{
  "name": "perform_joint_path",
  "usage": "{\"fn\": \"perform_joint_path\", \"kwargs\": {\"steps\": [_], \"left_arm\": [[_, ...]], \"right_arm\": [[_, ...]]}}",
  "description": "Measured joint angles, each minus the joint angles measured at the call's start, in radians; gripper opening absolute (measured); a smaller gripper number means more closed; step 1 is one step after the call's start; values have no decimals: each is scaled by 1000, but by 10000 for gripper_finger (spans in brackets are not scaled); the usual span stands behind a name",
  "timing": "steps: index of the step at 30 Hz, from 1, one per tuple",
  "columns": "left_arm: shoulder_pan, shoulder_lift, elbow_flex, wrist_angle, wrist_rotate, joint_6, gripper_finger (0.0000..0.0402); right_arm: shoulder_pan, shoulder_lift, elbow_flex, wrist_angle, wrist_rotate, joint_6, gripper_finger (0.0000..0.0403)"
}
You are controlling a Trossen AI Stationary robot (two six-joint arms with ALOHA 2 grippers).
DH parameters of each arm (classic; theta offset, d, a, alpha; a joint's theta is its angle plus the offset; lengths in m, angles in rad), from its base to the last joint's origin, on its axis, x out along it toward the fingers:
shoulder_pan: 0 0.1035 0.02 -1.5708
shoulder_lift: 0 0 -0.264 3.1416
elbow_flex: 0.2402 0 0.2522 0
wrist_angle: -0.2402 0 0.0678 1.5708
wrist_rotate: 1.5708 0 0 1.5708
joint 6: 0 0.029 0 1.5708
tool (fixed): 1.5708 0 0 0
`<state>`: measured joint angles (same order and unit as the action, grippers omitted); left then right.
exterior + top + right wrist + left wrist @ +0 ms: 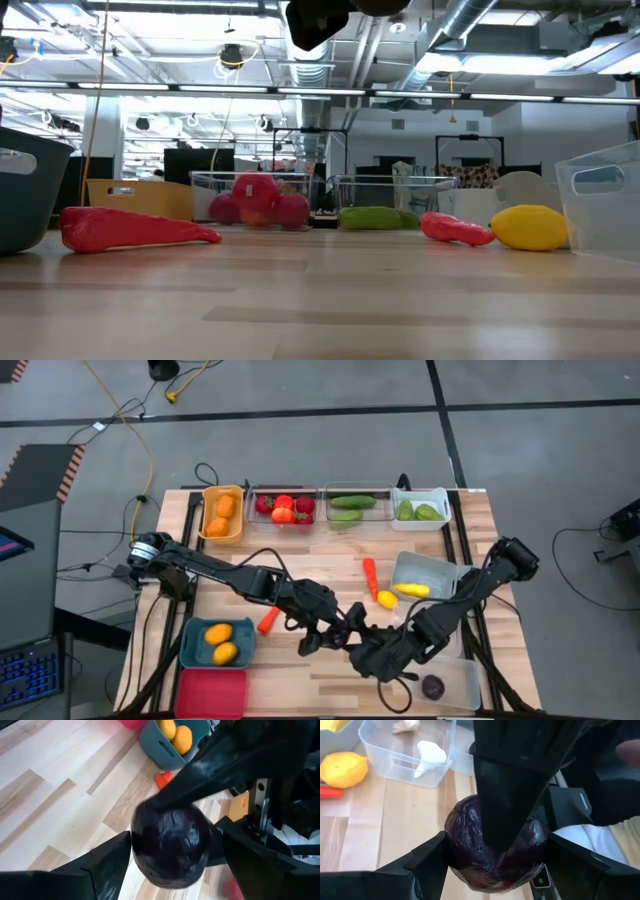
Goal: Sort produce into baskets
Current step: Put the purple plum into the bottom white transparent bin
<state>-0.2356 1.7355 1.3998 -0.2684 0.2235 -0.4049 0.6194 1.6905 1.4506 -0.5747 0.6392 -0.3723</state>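
Observation:
A dark purple cabbage (495,845) is held clear of the table between both grippers, near the table's middle and toward its near edge. It also shows in the right wrist view (170,845). In the high view the arms hide it. My left gripper (338,628) comes from the left and my right gripper (372,648) from the right. Both are shut on the cabbage, their finger pairs crossed around it. Loose produce lies on the table: a red carrot (370,572), a yellow lemon (386,599) and an orange-red piece (267,621). My left gripper pinches the cabbage by two opposite sides (454,855) between its two fingers (432,862). The cabbage is lifted clear above the table. One finger of the other gripper lies across its face. My right gripper has its two fingers on either side of the cabbage. One finger (117,857) meets its side (137,850). Whether the other finger touches, I cannot tell. A finger of the left gripper lies over the cabbage's top.
Along the far edge stand an orange-yellow bin (205,510), two clear bins (284,490) (350,490) and a white bin (421,493), all with produce. A clear bin (430,565) stands at the right. A teal bin (190,645), a red bin (211,692) and a clear bin (465,685) stand near the near edge.

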Motion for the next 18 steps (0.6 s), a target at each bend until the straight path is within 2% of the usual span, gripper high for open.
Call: {"fn": "perform_joint_path", "kwargs": {"steps": [7, 14, 18], "left_arm": [[0, 0, 0, 11, 7, 0, 277], [0, 0, 0, 17, 7, 1, 277], [-1, 0, 0, 16, -4, 1, 277]], "right_arm": [[-27, 0, 0, 0, -97, -5, 329], [-33, -1, 0, -1, -104, -3, 292], [-33, -1, 0, -2, -113, -4, 285]]}}
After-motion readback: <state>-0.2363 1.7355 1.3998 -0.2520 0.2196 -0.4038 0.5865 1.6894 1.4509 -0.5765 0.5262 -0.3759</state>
